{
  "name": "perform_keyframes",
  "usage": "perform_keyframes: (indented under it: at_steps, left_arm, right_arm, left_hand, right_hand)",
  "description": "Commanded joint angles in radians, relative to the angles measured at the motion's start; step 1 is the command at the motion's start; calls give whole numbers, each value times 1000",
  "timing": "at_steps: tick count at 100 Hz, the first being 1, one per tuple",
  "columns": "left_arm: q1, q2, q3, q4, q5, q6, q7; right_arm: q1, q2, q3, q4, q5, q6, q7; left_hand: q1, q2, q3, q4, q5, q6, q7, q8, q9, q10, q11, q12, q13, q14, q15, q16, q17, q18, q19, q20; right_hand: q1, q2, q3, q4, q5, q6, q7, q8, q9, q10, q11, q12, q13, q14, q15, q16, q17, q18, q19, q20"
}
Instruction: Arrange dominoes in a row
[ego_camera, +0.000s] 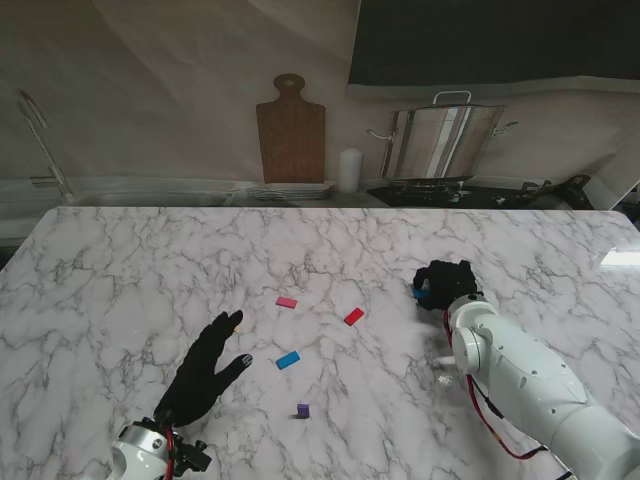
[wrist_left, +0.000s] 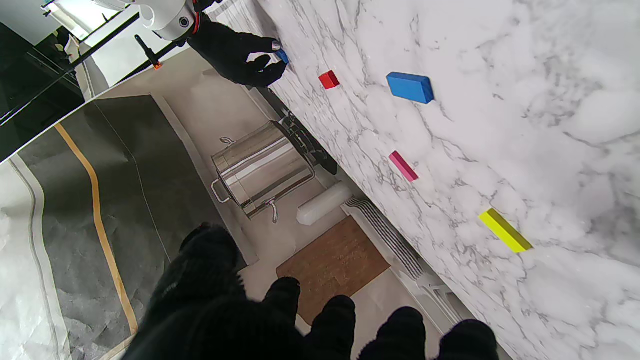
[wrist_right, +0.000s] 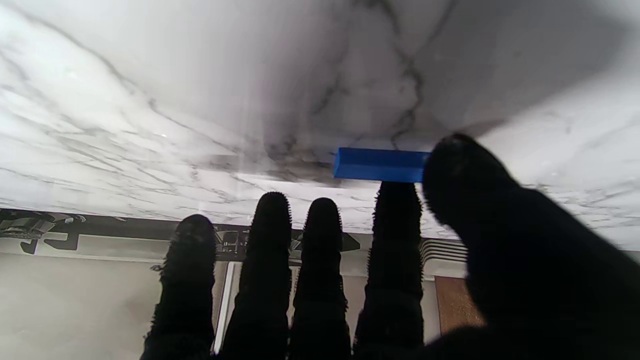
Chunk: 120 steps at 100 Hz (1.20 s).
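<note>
My right hand (ego_camera: 445, 284) pinches a blue domino (wrist_right: 378, 164) toward the desk's (ego_camera: 140, 270) right edge; left hand (ego_camera: 205, 368) open, fingers spread.

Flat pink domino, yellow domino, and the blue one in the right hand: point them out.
Flat pink domino (ego_camera: 287, 302), stand view, top face.
Yellow domino (wrist_left: 505, 230), left wrist view, long face.
Blue domino (wrist_right: 378, 165), right wrist view, exposed side.

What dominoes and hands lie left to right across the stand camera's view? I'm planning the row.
left hand → pink domino, blue domino, purple domino → red domino → right hand, pinching another blue domino.
</note>
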Motion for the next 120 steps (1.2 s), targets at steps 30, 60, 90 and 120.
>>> perform_keyframes:
  at_steps: [30, 60, 90, 120]
  left_arm:
    - [0, -1, 3, 1, -2, 4, -14]
    - [-1, -1, 3, 2, -1, 5, -13]
    - [-1, -1, 2, 3, -1, 5, -13]
    - [-2, -1, 3, 4, -1, 7, -13]
  right_arm:
    - [2, 0, -22, 27, -10, -7, -9]
    - [4, 1, -24, 30, -12, -8, -9]
    - [2, 3, -24, 28, -14, -15, -4]
    - [1, 7, -24, 30, -22, -28, -9]
  left_hand:
    - [23, 6, -2, 0, -27, -4, -12, -11, -20, -17, -4, -7, -27, -7, -8, -13, 4, -8, -12, 3]
    - [22, 6, -2, -1, -27, -4, -13, -8, -20, -17, -4, -7, -27, -7, -8, -13, 4, -8, -11, 4]
    - [22, 5, -2, -1, -26, 10, -12, -5, -20, -18, -4, -7, -27, -7, -8, -12, 4, -8, -11, 5]
    - [21, 4, -3, -1, -27, 14, -12, -2, -21, -17, -5, -8, -27, -8, -8, -11, 4, -8, -11, 6]
  right_hand:
    - [83, -88, 45, -72, 78, -85, 130, -65, 25, -19, 40, 17, 37, -15, 31, 22, 13, -10, 32, 5]
    - [107, -80, 38, -79, 129, -109, 241, -89, 45, -23, 43, 18, 53, -13, 39, 25, 19, -6, 37, 2]
    - [93, -101, 43, -81, 65, -91, 314, 103, 35, -30, 58, 27, 50, -20, 38, 25, 17, -4, 36, -3]
    - [110, -132, 75, -84, 52, -142, 378, 319, 183, -71, 74, 29, 138, -36, 26, 13, 52, 10, 33, -12]
